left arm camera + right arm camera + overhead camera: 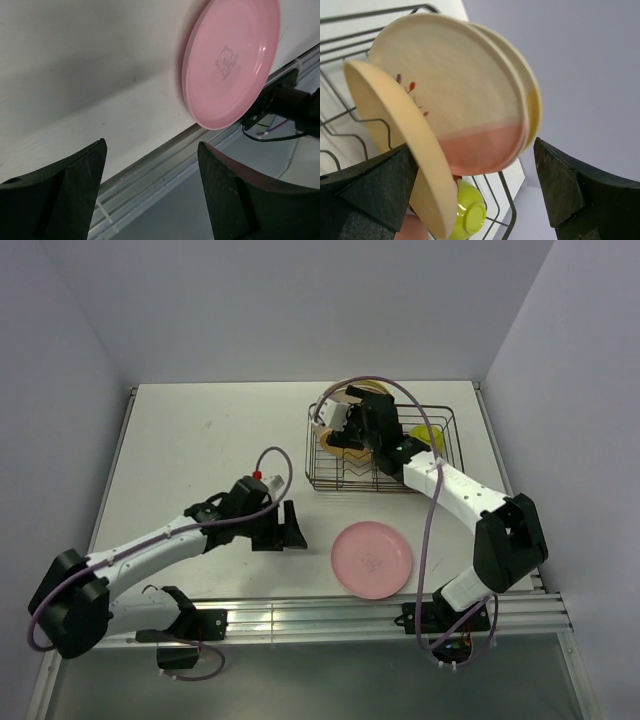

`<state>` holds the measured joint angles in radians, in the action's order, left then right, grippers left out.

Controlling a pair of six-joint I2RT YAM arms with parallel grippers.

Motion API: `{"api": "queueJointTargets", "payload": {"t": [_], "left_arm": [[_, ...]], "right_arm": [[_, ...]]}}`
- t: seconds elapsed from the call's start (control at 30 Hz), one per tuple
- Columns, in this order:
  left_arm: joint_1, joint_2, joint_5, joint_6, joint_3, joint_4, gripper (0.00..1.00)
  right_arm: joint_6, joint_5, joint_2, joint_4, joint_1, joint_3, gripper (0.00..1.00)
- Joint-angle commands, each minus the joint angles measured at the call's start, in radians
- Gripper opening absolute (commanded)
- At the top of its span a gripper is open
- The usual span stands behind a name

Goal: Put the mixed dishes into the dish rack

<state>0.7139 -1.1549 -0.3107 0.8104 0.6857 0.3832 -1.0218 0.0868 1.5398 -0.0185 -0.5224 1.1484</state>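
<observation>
The dish rack (432, 468) stands at the back right. In the right wrist view several plates stand on edge in the rack (506, 202): a cream-and-pink plate (455, 95), a cream-and-yellow plate (534, 102) behind it, and a plain cream plate in front. A lime-yellow bowl (470, 214) lies below them. My right gripper (340, 430) is open over the rack's left part, its jaws on either side of the plates (475, 146). A pink plate (372, 558) lies flat near the table's front edge. My left gripper (293, 525) is open and empty, left of the pink plate (230, 60).
The aluminium rail (330, 618) runs along the table's front edge, just past the pink plate. The right arm's base and cables (285, 107) sit beside the plate. A wall rises behind the rack.
</observation>
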Motion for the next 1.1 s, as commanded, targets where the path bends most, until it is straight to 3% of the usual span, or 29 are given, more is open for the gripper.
{"api": "queueJointTargets", "payload": {"t": [0.0, 0.17, 0.33, 0.5, 0.57, 0.67, 0.77, 0.8, 0.87, 0.97, 1.07], "left_arm": [[0.103, -0.063, 0.090, 0.047, 0.044, -0.107, 0.79], [0.200, -0.190, 0.137, 0.079, 0.078, -0.156, 0.76], [0.289, -0.307, 0.177, 0.121, 0.130, -0.202, 0.73], [0.352, -0.410, 0.232, 0.156, 0.199, -0.216, 0.72], [0.374, -0.469, 0.245, 0.171, 0.219, -0.214, 0.70], [0.400, -0.545, 0.274, 0.196, 0.253, -0.214, 0.61], [0.415, -0.603, 0.286, 0.216, 0.264, -0.233, 0.34], [0.418, -0.615, 0.286, 0.219, 0.267, -0.236, 0.18], [0.423, -0.632, 0.292, 0.234, 0.265, -0.231, 0.00], [0.433, -0.548, 0.329, 0.249, 0.229, -0.228, 0.00], [0.449, -0.370, 0.433, 0.234, 0.201, -0.164, 0.00]], "right_arm": [[0.141, 0.039, -0.110, -0.109, 0.007, 0.069, 1.00], [0.362, 0.166, -0.266, -0.038, 0.002, 0.135, 1.00], [0.842, 0.321, -0.533, 0.090, 0.002, 0.113, 1.00], [1.119, 0.314, -0.708, 0.341, -0.025, 0.108, 1.00], [1.149, 0.295, -0.745, 0.411, -0.030, 0.120, 1.00], [1.226, 0.315, -0.796, 0.486, -0.030, 0.103, 1.00], [1.260, 0.288, -0.813, 0.554, -0.030, 0.123, 1.00], [1.257, 0.272, -0.810, 0.571, -0.030, 0.129, 1.00], [1.252, 0.239, -0.802, 0.606, -0.031, 0.142, 1.00], [1.243, 0.240, -0.802, 0.623, -0.030, 0.128, 1.00], [1.249, 0.225, -0.820, 0.629, -0.030, 0.099, 1.00]]}}
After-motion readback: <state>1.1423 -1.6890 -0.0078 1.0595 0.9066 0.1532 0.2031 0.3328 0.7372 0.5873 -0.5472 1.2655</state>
